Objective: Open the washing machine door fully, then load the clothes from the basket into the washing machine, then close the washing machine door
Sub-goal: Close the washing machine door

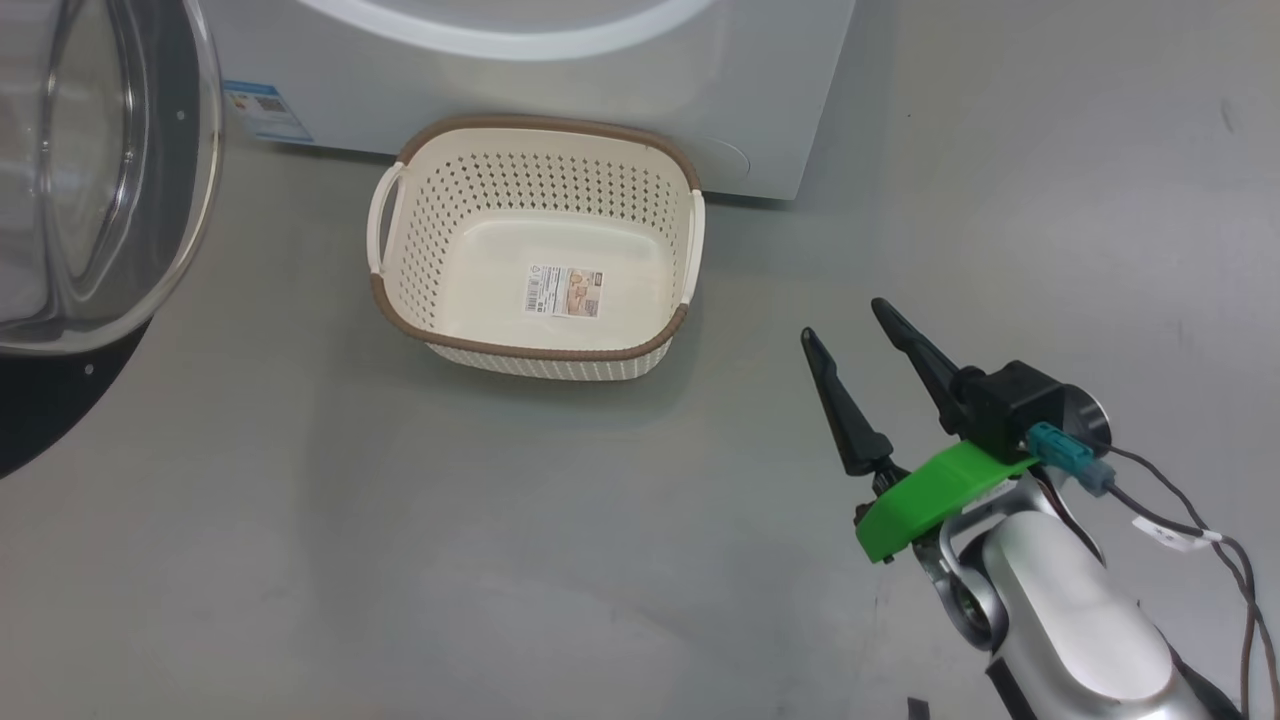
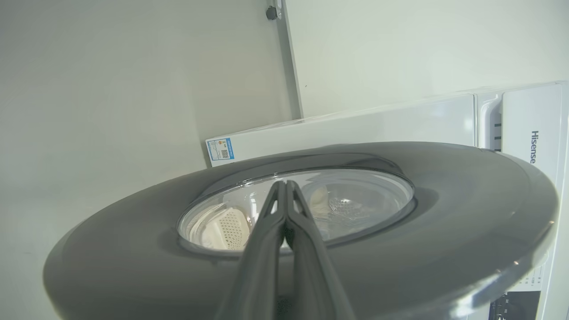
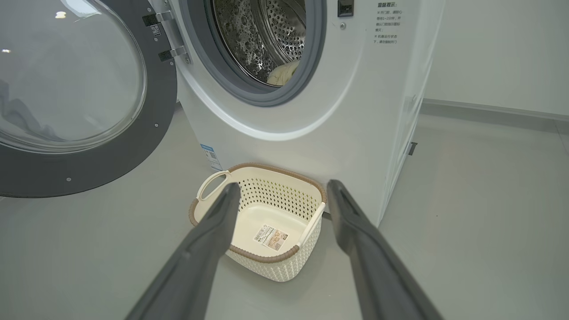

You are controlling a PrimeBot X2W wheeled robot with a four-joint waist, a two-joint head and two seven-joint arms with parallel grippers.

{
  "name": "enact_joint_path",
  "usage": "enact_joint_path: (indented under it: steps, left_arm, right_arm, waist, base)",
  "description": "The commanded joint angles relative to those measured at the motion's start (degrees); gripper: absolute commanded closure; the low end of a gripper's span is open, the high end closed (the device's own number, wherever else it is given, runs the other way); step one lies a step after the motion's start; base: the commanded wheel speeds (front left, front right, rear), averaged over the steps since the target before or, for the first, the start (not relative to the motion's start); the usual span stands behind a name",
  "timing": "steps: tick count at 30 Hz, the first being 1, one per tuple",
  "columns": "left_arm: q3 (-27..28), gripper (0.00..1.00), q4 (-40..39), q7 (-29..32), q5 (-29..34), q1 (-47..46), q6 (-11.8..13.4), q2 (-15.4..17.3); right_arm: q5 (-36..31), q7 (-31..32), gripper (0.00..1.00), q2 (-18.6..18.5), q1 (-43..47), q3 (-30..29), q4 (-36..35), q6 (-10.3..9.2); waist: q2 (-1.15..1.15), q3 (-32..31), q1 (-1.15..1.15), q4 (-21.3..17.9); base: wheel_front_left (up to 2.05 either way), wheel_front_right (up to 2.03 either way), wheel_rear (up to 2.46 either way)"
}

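Closed tight, my left pincer (image 2: 286,183) points at the open door (image 2: 444,200). Pale clothes (image 3: 284,73) lie inside the washing machine (image 3: 355,111), basket (image 1: 540,122) just before it, and my right pincer (image 1: 843,320) is spread wide, holding nothing.

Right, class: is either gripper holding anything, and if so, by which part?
Nothing is held. The right gripper hangs open above the floor near the basket; the left gripper is shut on nothing, its tips toward the washing machine door.
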Motion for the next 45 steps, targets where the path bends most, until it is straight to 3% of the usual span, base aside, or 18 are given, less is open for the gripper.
enact_joint_path:
  steps: [1,12,22,45]
  left_arm:
    - [0.46,1.0,-3.57,1.59,-0.46,0.9,-0.23,2.81]
    - [-0.32,1.0,-11.4,6.81,-2.77,4.63,-0.23,-1.17]
    - [0.08,1.0,-20.7,9.55,-6.36,8.57,-0.23,-7.89]
    - [-3.74,1.0,-36.21,10.05,-9.2,13.51,2.38,-21.53]
  right_arm:
    - [0.43,-0.54,0.0,0.57,0.57,1.33,-1.59,0.03]
    - [1.68,-0.54,0.0,0.57,1.72,1.75,-1.79,0.03]
    - [2.94,-0.54,0.0,0.57,3.21,1.61,-1.81,0.03]
    - [4.42,-0.54,0.0,0.57,4.16,0.02,-3.53,0.03]
  waist:
    - [0.0,-0.52,0.0,0.11]
    - [0.0,-3.41,0.0,-0.09]
    - [0.0,-6.68,0.0,-0.8]
    - [0.0,-7.33,0.0,-6.02]
  base:
    - [0.0,0.0,0.0]
    - [0.0,0.0,0.0]
    - [0.0,0.0,0.0]
    - [0.0,0.0,0.0]
